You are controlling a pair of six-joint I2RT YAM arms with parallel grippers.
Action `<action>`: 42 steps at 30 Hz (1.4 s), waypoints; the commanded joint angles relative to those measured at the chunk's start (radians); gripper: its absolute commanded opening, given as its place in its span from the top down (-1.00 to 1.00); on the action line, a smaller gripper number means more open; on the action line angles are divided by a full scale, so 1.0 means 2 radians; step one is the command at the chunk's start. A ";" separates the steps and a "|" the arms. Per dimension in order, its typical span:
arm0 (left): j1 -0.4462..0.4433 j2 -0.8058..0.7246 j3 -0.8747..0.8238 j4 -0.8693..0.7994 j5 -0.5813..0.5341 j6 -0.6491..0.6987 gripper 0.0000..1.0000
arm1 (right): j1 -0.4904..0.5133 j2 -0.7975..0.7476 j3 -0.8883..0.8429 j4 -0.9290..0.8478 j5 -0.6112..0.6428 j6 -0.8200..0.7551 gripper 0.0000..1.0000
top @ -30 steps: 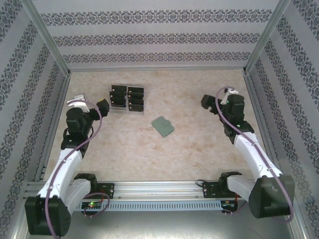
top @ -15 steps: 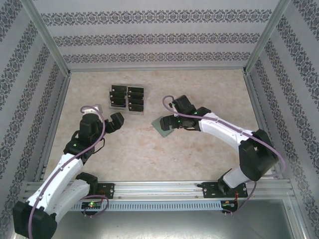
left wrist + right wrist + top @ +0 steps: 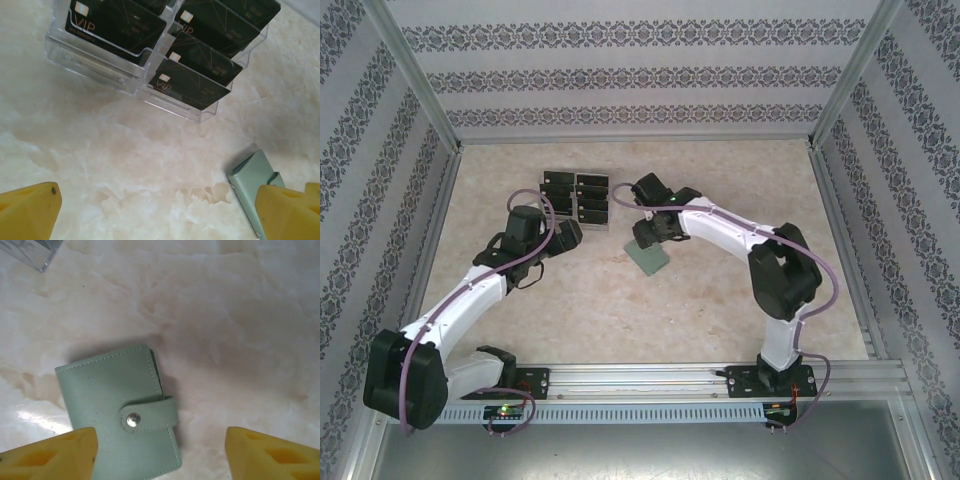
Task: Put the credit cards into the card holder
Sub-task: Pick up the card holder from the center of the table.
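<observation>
Over the marble table (image 3: pixel 720 300) the left gripper (image 3: pixel 157 215) gapes empty toward the clear tray (image 3: pixel 125 82), while the right gripper (image 3: pixel 160 455), narrower but also empty, hangs above the clasped green card holder (image 3: pixel 117 415), presumably to open it for the tray's black credit cards (image 3: pixel 190 85).

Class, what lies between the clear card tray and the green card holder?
Only bare marble tabletop separates tray and card holder, shown in the left wrist view.

Card holder (image 3: pixel 117 412) showing mint green, silver snap; credit cards (image 3: pixel 192 86) showing black, gold VIP lettering; tray (image 3: pixel 100 70) looking clear; table (image 3: pixel 720 300) showing cream marbling; right fingers (image 3: pixel 50 455) showing yellow; wall (image 3: pixel 640 75) at 12 o'clock showing grey floral bands.
</observation>
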 commanded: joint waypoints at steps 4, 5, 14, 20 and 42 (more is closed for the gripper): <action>-0.010 0.019 0.018 0.020 0.012 -0.010 -1.00 | 0.010 0.045 0.023 -0.040 0.038 -0.018 -0.21; -0.011 0.021 0.020 0.021 0.013 -0.010 -1.00 | 0.011 0.049 0.023 -0.037 0.038 -0.018 -0.19; -0.019 0.029 0.022 0.029 0.010 -0.017 -1.00 | 0.017 0.071 0.027 -0.028 0.041 -0.025 -0.11; -0.023 0.031 0.021 0.028 0.009 -0.018 -1.00 | 0.023 0.060 0.023 -0.026 0.042 -0.021 -0.10; -0.029 0.032 0.019 0.031 0.004 -0.021 -1.00 | 0.025 0.074 0.006 -0.008 0.048 -0.018 0.11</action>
